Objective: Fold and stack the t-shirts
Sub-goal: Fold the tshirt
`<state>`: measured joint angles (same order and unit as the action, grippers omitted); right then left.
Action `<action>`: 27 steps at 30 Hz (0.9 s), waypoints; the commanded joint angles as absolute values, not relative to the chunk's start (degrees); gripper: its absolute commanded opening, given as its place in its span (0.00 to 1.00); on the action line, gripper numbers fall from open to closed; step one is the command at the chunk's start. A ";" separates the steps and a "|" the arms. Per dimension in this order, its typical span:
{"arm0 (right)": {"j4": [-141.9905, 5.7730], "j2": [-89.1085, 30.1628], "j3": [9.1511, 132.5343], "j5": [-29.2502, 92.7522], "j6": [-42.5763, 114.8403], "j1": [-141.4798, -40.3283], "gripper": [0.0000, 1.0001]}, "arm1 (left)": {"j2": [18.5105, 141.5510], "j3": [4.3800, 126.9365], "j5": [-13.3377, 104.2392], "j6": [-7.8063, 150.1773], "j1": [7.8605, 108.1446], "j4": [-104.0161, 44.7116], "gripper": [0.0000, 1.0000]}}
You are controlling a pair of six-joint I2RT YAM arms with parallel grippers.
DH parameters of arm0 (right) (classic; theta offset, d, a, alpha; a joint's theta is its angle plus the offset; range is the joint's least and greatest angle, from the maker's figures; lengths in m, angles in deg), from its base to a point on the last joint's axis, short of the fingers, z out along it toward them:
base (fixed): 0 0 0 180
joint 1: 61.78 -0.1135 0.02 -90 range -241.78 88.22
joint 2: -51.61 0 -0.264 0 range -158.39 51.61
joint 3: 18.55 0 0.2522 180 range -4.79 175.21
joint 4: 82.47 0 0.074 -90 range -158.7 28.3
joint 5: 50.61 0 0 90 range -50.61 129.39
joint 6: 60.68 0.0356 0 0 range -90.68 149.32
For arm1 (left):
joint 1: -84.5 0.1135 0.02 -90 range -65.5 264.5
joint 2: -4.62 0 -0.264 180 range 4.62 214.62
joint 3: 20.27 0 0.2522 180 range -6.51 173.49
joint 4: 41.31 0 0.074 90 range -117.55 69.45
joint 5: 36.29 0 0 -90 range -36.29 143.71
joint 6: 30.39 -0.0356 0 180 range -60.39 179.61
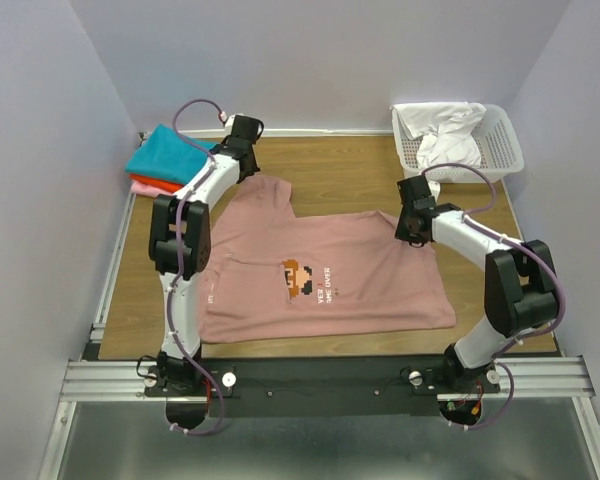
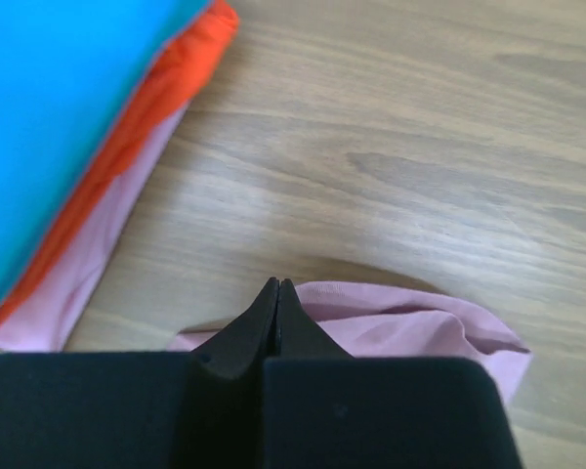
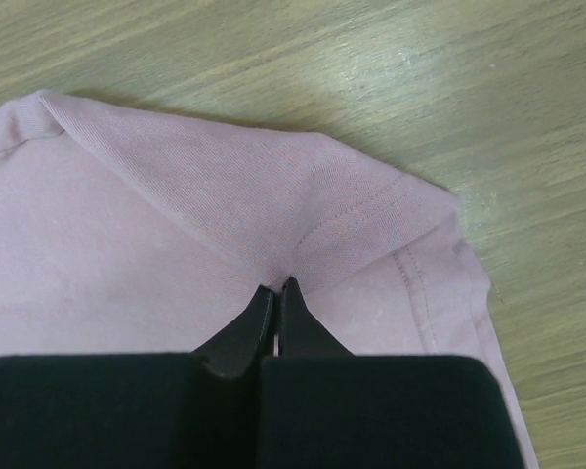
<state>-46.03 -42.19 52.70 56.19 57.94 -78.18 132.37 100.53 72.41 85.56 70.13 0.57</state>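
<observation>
top view: dusty-pink t-shirt [image 1: 320, 270] lies spread flat at the middle of the tabletop [image 1: 360, 165], print side up, not yet folded. finished stack sits at 10 o'clock: teal tee [image 1: 170, 152] on top, orange-red tee [image 1: 145, 185] under it, and in the left wrist view a pale pink tee [image 2: 88, 264] at the bottom. white mesh basket [image 1: 500, 130] at 1 o'clock, with white cloth in it.

left tool [image 2: 276, 293] – clenched, tips together on a bunched fold of the pink shirt at its 11 o'clock corner, just beside the stack but not touching it. how much fabric sits between the tips is hard to see.

right tool [image 3: 276, 293] – clenched on the same shirt at its 2 o'clock edge; cloth puckers toward the tips beside a stitched hem, so the pinch looks real.

reading: both far corners are held so the far edge can be carried over together – an even lift should keep the fold straight. judgement: first fold of this shirt, stacking to follow.
</observation>
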 commanded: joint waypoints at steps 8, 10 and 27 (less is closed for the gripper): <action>-41.64 -36.20 53.04 56.44 56.74 -77.77 0.00 | 115.04 78.76 67.79 85.36 69.74 -12.16 0.00; -41.02 -34.97 52.78 57.84 56.65 -77.86 0.00 | 112.48 73.24 66.90 86.58 69.56 -14.18 0.00; -39.61 -42.25 54.18 58.29 55.24 -77.86 0.19 | 92.68 56.15 74.89 95.47 63.85 -17.09 0.00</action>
<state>-41.37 -39.81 52.09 56.82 56.19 -78.16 91.39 54.72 72.32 94.19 63.51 -15.91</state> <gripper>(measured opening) 0.094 0.005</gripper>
